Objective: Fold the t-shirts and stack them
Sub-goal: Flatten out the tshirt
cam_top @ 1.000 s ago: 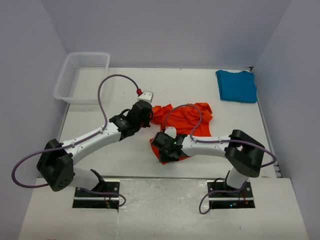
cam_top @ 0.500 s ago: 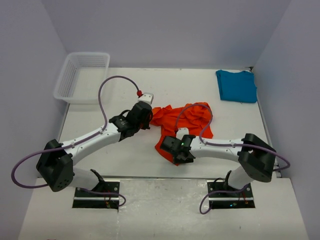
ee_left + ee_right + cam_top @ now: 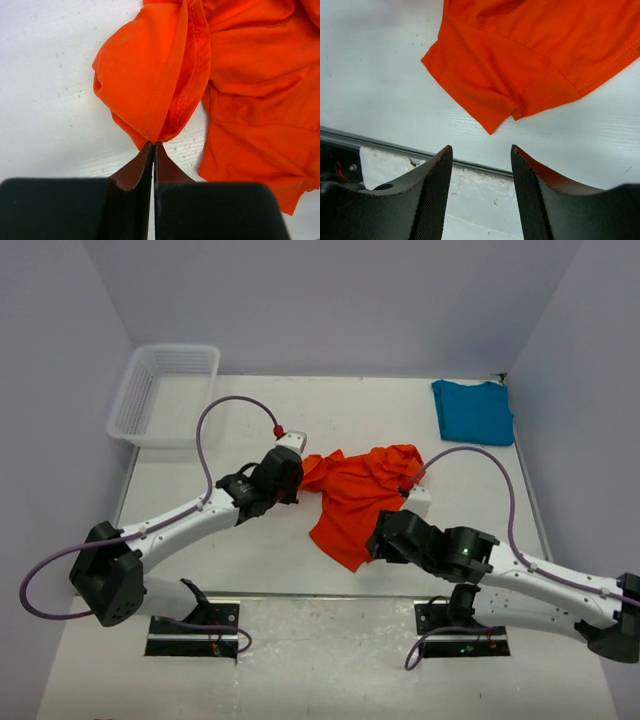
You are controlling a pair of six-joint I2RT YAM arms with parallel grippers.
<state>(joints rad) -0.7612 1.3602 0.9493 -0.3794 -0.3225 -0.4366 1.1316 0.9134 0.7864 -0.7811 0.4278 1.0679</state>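
The orange-red t-shirt [image 3: 362, 492] lies crumpled and partly spread in the middle of the table. My left gripper [image 3: 299, 473] is shut on a hemmed fold at its left edge; in the left wrist view the jaws [image 3: 153, 145] pinch that fold of the orange shirt [image 3: 240, 75]. My right gripper [image 3: 377, 544] is open and empty, just right of the shirt's near corner. In the right wrist view [image 3: 481, 150] that corner of the orange shirt [image 3: 520, 60] lies flat ahead of the fingers. The teal-blue t-shirt [image 3: 473, 411] lies folded at the far right.
A white mesh basket [image 3: 165, 390] stands at the far left corner. The table's near edge with a metal rail [image 3: 395, 144] is right under my right gripper. Walls close in the left, back and right sides.
My right gripper has pulled the shirt's near corner to the right, let it go, and drawn back to the right. The left gripper has kept its hold.
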